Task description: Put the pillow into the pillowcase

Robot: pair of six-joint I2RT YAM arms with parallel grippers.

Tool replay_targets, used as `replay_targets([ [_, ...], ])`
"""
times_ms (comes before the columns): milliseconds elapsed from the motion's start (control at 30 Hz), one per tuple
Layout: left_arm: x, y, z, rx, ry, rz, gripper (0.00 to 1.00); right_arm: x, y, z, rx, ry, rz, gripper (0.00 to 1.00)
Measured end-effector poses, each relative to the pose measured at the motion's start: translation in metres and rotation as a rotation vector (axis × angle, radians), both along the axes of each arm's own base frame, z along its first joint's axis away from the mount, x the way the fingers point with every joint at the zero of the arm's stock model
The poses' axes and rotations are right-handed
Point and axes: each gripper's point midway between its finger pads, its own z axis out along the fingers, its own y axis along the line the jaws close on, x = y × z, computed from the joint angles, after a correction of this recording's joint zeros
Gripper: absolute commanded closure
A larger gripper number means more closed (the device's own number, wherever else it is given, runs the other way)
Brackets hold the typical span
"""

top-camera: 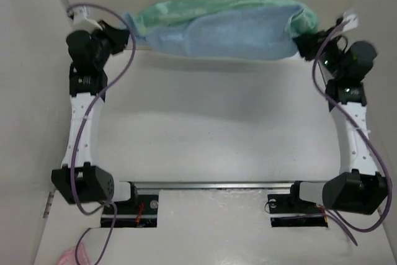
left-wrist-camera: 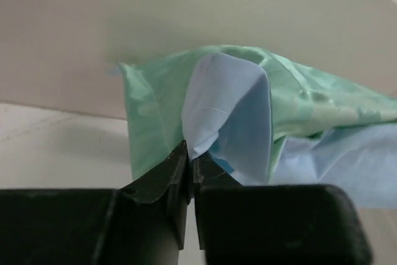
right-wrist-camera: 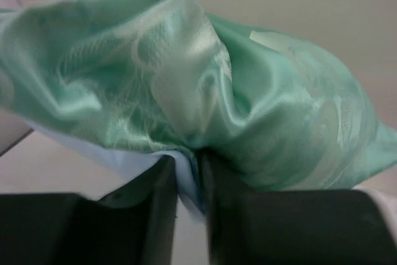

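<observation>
Visibly plump, satiny pillowcase [top-camera: 229,32]; left end effector [left-wrist-camera: 189,156], right end effector [right-wrist-camera: 188,167] clamped on its corners.

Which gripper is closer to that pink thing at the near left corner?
Left. The left gripper grips the pillowcase at its left end, beyond the pink thing; the right gripper grips the opposite end, farther across.
</observation>
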Motion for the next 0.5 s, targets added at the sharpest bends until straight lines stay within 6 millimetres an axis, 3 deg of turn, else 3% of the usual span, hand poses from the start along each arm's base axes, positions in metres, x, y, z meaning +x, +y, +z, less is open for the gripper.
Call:
replay_targets([
  [33,-0.011,-0.003,-0.026,-0.002,0.03,0.01,0.83,-0.005,0.003,-0.034,0.003,0.036,0.019,0.65],
  [67,-0.019,-0.003,-0.06,-0.008,0.076,0.034,0.6,-0.009,0.006,-0.07,0.018,0.072,0.031,0.65],
  [100,-0.024,0.0,-0.081,-0.022,0.116,0.065,0.43,-0.012,0.007,-0.117,0.051,0.154,0.037,0.51],
  [133,-0.04,-0.004,-0.14,-0.054,0.237,0.085,0.31,-0.017,0.011,-0.175,0.1,0.263,0.041,0.39],
  [167,-0.047,-0.006,-0.181,-0.095,0.323,0.107,0.28,-0.028,0.014,-0.235,0.152,0.372,0.033,0.23],
  [200,-0.057,-0.006,-0.23,-0.137,0.432,0.136,0.18,-0.045,0.018,-0.286,0.213,0.499,0.024,0.0],
  [233,-0.074,-0.004,-0.281,-0.171,0.569,0.171,0.14,-0.08,0.025,-0.353,0.277,0.679,0.008,0.0],
  [267,-0.096,0.0,-0.325,-0.206,0.71,0.225,0.08,-0.111,0.03,-0.39,0.309,0.788,-0.009,0.0],
  [300,-0.118,0.005,-0.356,-0.222,0.821,0.278,0.0,-0.137,0.034,-0.407,0.323,0.857,-0.027,0.0],
  [333,-0.141,0.011,-0.379,-0.239,0.917,0.342,0.0,-0.152,0.035,-0.404,0.325,0.859,-0.039,0.0],
  [400,-0.164,0.023,-0.38,-0.26,0.962,0.439,0.0,-0.147,0.028,-0.348,0.294,0.68,-0.079,0.0],
  [433,-0.167,0.029,-0.368,-0.267,0.926,0.484,0.0,-0.142,0.02,-0.305,0.279,0.555,-0.114,0.0],
  [500,-0.17,0.043,-0.324,-0.286,0.804,0.554,0.0,-0.14,0.002,-0.213,0.274,0.312,-0.199,0.0],
])
